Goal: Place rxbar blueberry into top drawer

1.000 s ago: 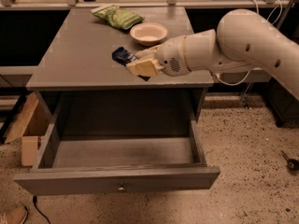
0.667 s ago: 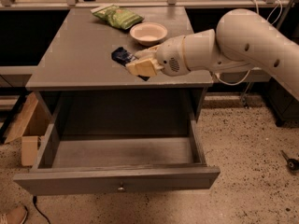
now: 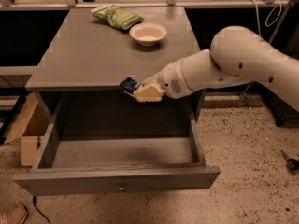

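My gripper (image 3: 138, 92) is clamped on the rxbar blueberry (image 3: 128, 84), whose dark end protrudes beyond the fingertips. Both are at the front edge of the table (image 3: 84, 55), above the open top drawer (image 3: 117, 178). The bowl (image 3: 147, 33) and green snack bag (image 3: 117, 17) sit on the rear of the tabletop.

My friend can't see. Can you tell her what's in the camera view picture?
The robot's hand holds the blueberry rxbar at the front edge of a grey table, above the open top drawer. A bowl and a green snack bag sit at the back of the tabletop.
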`<action>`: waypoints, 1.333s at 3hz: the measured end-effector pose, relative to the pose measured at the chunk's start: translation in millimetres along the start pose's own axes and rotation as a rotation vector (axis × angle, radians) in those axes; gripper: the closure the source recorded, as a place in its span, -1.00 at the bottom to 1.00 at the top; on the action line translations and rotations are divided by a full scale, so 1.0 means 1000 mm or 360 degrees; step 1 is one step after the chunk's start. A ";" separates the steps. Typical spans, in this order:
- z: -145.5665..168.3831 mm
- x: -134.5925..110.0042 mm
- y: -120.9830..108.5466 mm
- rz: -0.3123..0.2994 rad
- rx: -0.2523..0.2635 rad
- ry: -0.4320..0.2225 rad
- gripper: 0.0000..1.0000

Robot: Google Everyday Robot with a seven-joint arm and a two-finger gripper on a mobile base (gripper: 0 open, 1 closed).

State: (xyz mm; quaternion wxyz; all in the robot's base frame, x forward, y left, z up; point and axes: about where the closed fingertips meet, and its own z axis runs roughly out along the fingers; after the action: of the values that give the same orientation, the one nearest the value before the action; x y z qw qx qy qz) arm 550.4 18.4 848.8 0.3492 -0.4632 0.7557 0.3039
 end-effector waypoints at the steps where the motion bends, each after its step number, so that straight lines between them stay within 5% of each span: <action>1: 0.009 0.056 0.013 0.0129 -0.0013 0.0157 1.00; 2: 0.025 0.106 0.015 0.0232 -0.0037 0.0312 1.00; 3: 0.047 0.137 0.001 0.0264 -0.0041 0.0393 0.67; 4: 0.083 0.157 -0.016 0.0260 -0.0101 0.0412 0.05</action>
State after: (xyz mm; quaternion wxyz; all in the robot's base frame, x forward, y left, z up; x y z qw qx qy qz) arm 533.8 0.7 672.2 0.2082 -0.4462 0.8197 0.2928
